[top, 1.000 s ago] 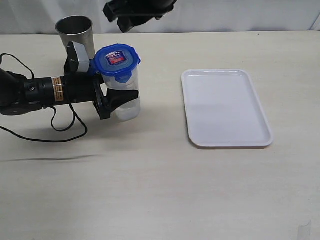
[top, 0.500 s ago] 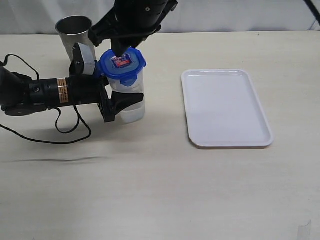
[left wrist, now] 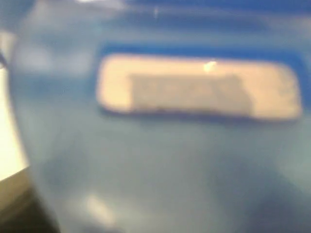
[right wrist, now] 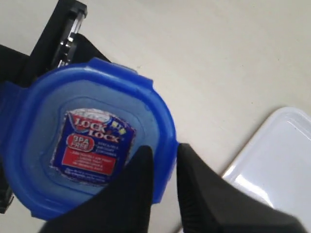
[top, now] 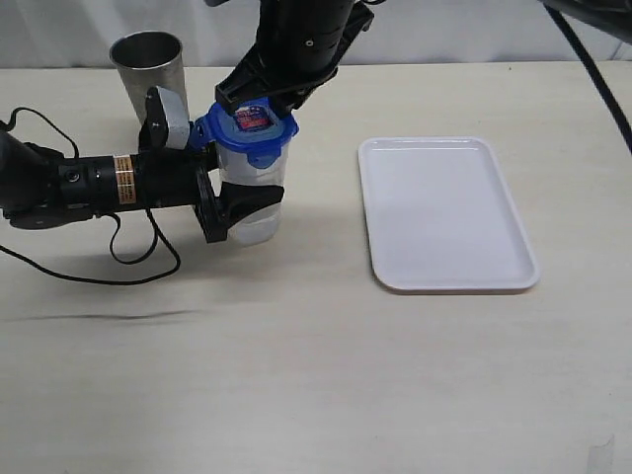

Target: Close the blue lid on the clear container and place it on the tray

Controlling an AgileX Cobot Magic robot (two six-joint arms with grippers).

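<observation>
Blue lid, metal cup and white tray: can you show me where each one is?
blue lid (right wrist: 92, 148), right wrist view, on its centre label.
metal cup (top: 148, 74), exterior view, on its grey side wall.
tray (top: 446, 212), exterior view, on its bare white floor.

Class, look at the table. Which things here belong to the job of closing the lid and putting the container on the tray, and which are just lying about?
Part of the job:
- blue lid
- clear container
- white tray

Just lying about:
- metal cup
</observation>
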